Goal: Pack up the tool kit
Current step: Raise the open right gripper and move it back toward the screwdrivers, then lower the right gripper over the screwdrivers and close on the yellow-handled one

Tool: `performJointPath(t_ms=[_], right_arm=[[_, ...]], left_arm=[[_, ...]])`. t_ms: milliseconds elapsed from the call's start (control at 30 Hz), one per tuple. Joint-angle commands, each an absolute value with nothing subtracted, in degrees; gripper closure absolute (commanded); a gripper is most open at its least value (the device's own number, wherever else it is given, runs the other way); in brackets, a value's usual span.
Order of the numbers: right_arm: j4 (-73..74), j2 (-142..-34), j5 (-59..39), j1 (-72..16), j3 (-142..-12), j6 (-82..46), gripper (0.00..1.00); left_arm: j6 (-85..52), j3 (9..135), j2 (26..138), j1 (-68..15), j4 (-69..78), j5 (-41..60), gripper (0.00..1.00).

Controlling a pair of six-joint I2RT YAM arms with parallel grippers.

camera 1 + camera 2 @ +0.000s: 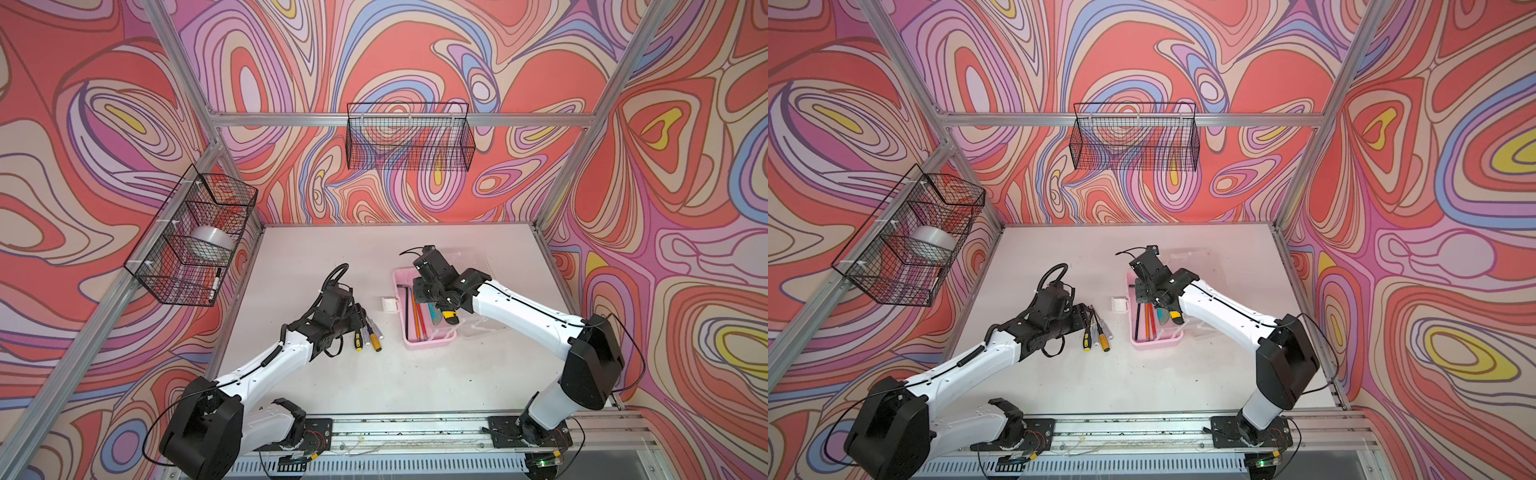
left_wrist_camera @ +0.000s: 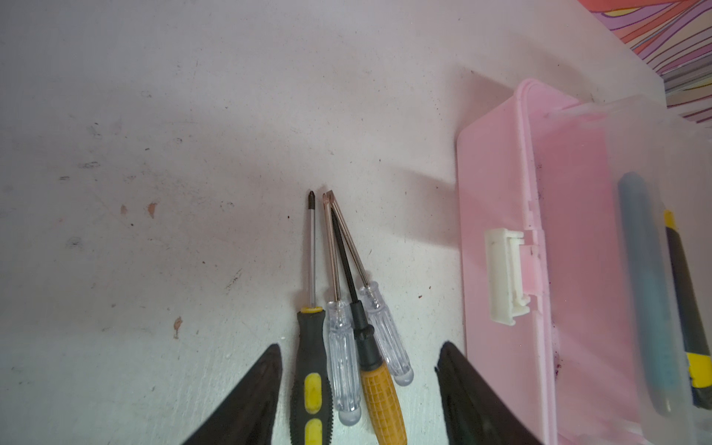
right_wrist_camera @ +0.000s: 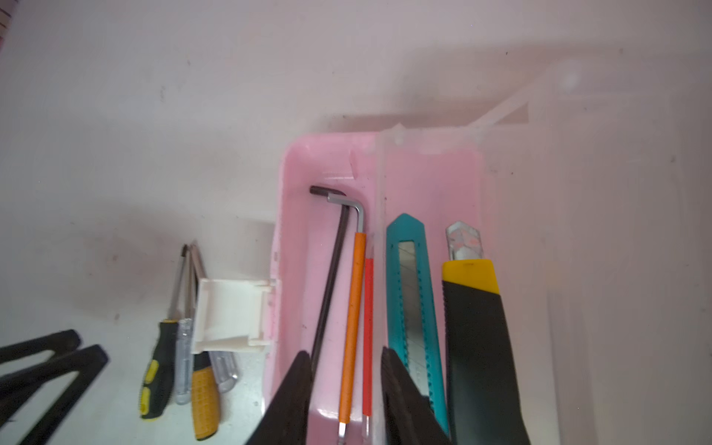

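The tool kit's pink case (image 1: 428, 343) (image 3: 293, 239) lies on the table right of centre, its clear lid (image 1: 469, 257) swung open to its right. Inside lie a black hex key (image 3: 331, 269), an orange rod (image 3: 354, 308), a red rod (image 3: 368, 308), a teal knife (image 3: 412, 289) and a yellow-black knife (image 3: 477, 327). My right gripper (image 3: 346, 356) (image 1: 422, 295) is slightly open above the case, the two rods lying loose below its fingers. Several screwdrivers (image 2: 346, 346) (image 1: 368, 332) lie on the table left of the case. My left gripper (image 2: 360, 354) (image 1: 359, 316) is open above them.
A white latch (image 1: 390, 304) sticks out from the case's left side, close to the screwdriver tips. A black wire basket (image 1: 409, 137) hangs on the back wall. Another basket (image 1: 191, 237) on the left wall holds a tape roll (image 1: 212, 243) and a marker (image 1: 215, 282).
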State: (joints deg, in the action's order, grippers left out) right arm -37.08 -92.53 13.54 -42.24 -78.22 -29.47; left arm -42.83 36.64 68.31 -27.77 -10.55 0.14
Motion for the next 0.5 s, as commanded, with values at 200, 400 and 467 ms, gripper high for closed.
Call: performJointPath(t_ms=[200,400,467], right_arm=[[-42.4,-94.0,16.7,-54.6,-87.1,-29.9,0.69],[-40.5,-98.6,14.9,-61.3,-85.2,-33.4,0.68],[-39.9,-100.0,13.4,-62.1,-84.4,-34.2,0.66]], left_arm=[[-42.4,35.5,64.9,-27.9,-12.3,2.7,0.35],[-42.5,33.9,59.6,-28.0,-20.0,1.1,0.37],[-43.0,33.1,57.2,-28.0,-22.5,0.1,0.37]])
